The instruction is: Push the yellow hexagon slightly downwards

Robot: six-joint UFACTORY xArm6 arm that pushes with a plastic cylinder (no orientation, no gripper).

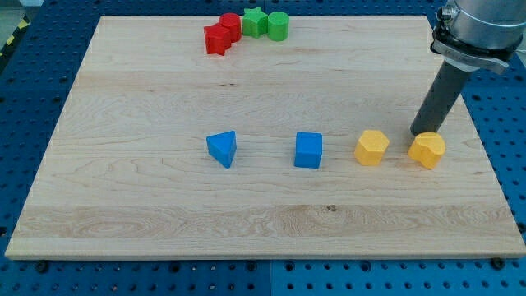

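The tip [417, 131] sits just behind the yellow hexagon's yellow neighbour [427, 150], near the worktop's [148, 222] right edge, placed to push down. It has no fingers.

four blocks [309, 150] in row, cluster [246, 29] above

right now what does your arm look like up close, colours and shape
My arm ends in a silver-grey metal collar with a dark clamp band. Below it runs a straight, round, dark grey rod down to my tip. No cables, markings or pincer show.
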